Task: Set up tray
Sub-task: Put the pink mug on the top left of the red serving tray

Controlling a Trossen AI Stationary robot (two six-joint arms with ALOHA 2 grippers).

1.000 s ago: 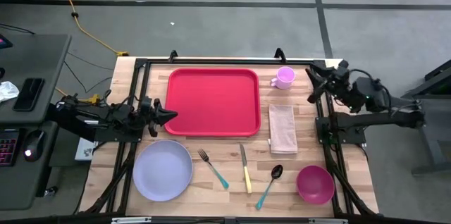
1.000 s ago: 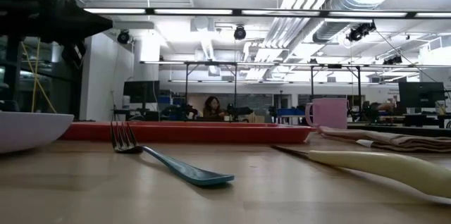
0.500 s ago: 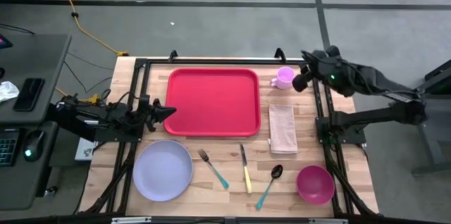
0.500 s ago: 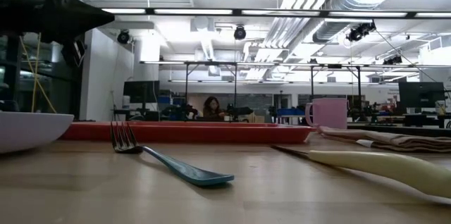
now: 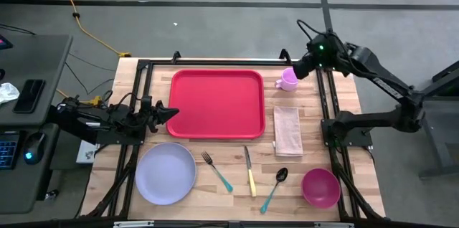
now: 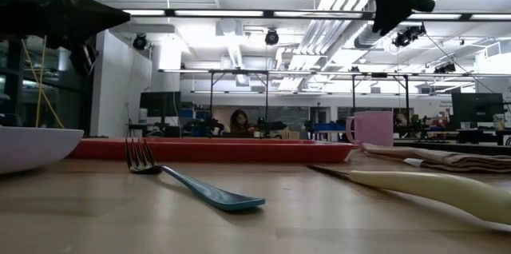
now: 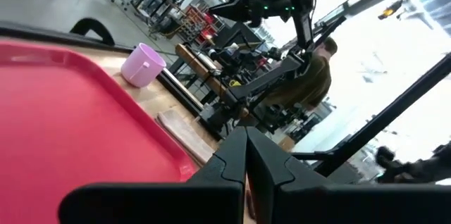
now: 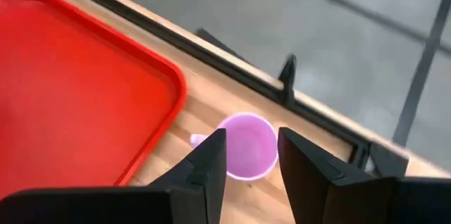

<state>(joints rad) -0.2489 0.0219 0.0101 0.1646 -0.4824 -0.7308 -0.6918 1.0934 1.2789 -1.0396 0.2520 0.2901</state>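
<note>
High view: the red tray [image 5: 218, 103] is laid flat on the wooden surface [image 5: 215, 167], with the left gripper [image 5: 169, 113] pressed closed at the tray's left edge, the right gripper [image 5: 301, 68] held above the pink mug [image 5: 288, 79] just right of the tray, and plate [image 5: 166, 173], fork [image 5: 216, 171], knife [image 5: 249, 171], spoon [image 5: 274, 188], bowl [image 5: 320, 187] and napkin [image 5: 288, 130] set out near the tray's front and right. Low view: the tray [image 6: 207, 151] is seen behind the fork [image 6: 192, 180]. Wrist views: the left gripper [image 7: 245, 155] is shown closed over the tray's edge; the right gripper [image 8: 250, 157] is shown parted over the mug [image 8: 245, 146] beside the tray.

An open lab: exposed ceiling ducts [image 6: 335, 2], workstation monitors [image 6: 476, 109], equipment racks.
</note>
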